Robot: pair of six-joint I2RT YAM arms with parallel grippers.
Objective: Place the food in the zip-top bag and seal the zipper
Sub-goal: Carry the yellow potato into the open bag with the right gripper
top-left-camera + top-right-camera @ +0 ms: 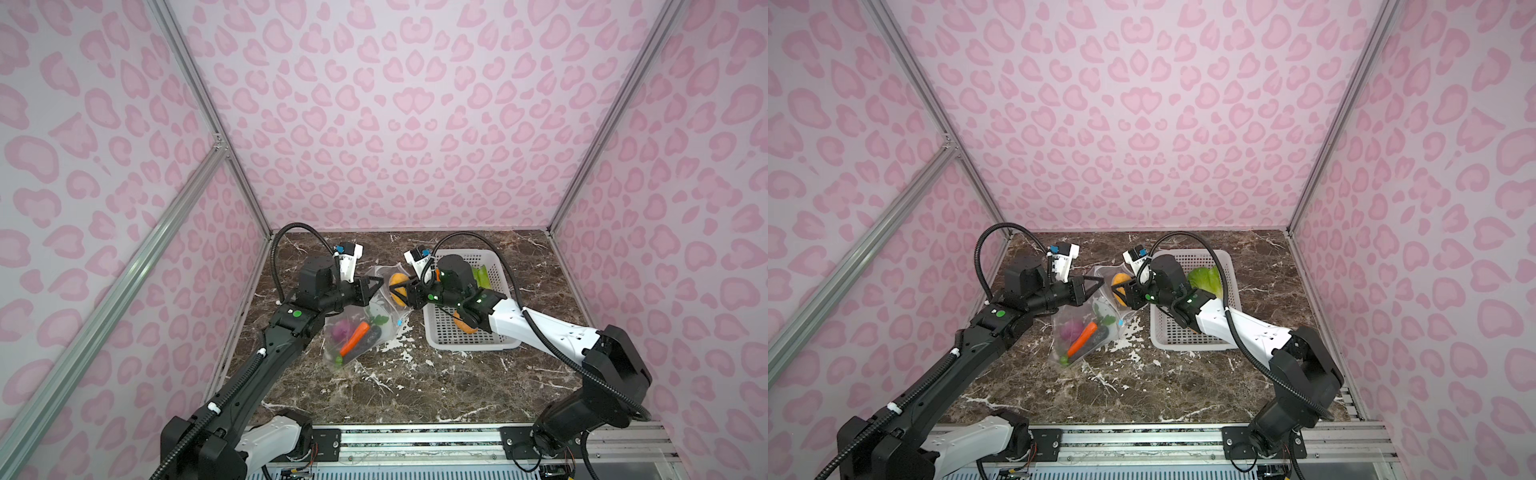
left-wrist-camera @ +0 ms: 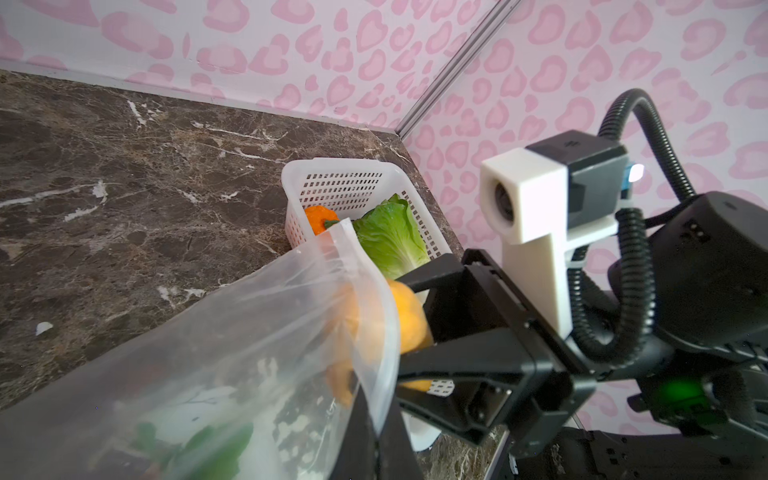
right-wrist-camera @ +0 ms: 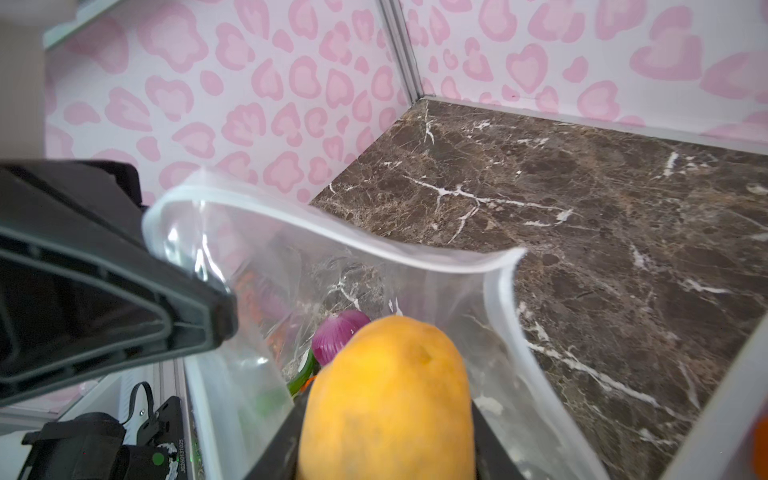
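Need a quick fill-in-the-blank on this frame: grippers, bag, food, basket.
1. The left gripper pinches the zip-top bag by its ___.
2. The yellow-orange piece is held by the ___ gripper.
3. The carrot lies ___ that bag.
4. The leafy cabbage sits in the white ___.
Missing: rim; right; inside; basket.

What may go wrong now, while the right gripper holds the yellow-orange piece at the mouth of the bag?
1. The left gripper pinches the zip-top bag at one spot of its rim only; if the film slips, the mouth may collapse.
2. The yellow-orange piece in the right gripper is only partly past the rim; on release it may catch there or drop onto the table.
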